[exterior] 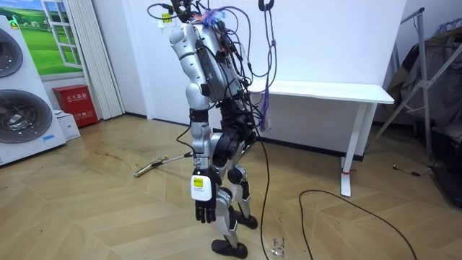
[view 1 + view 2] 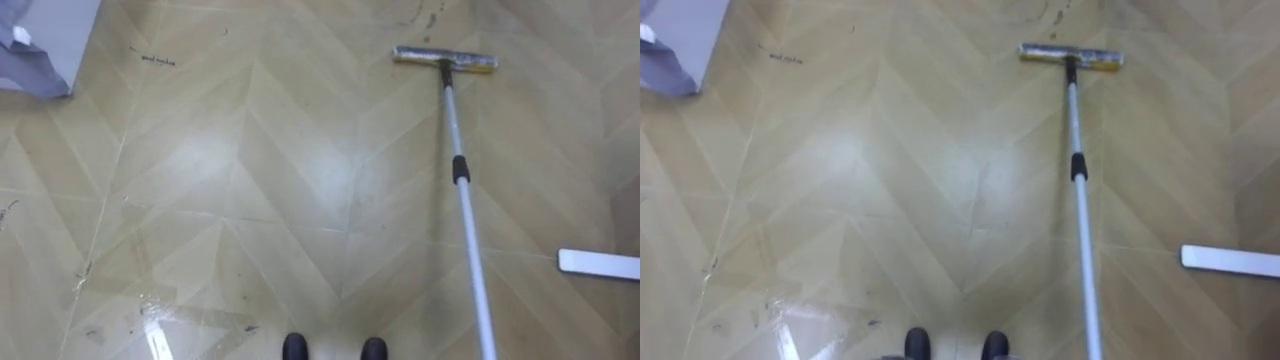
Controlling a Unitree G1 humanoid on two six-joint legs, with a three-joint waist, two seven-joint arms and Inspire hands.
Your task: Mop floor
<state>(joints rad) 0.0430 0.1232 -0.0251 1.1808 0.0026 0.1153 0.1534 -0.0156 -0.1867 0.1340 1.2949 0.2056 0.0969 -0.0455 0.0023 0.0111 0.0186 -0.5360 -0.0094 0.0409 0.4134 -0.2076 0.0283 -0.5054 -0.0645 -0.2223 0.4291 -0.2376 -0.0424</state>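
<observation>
On the wood floor (image 2: 250, 170) we are standing with our left hand (image 1: 206, 211) hanging loose and empty, the mop (image 2: 461, 170) stretching well ahead of it, held we cannot tell how, and scuffs (image 2: 425, 18) showing beyond, so mopping is seemingly just beginning.

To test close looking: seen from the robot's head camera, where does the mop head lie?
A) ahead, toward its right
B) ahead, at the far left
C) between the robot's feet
A: the mop head lies on the floor at the eye views' upper right, its pole running back down the right side.
</observation>
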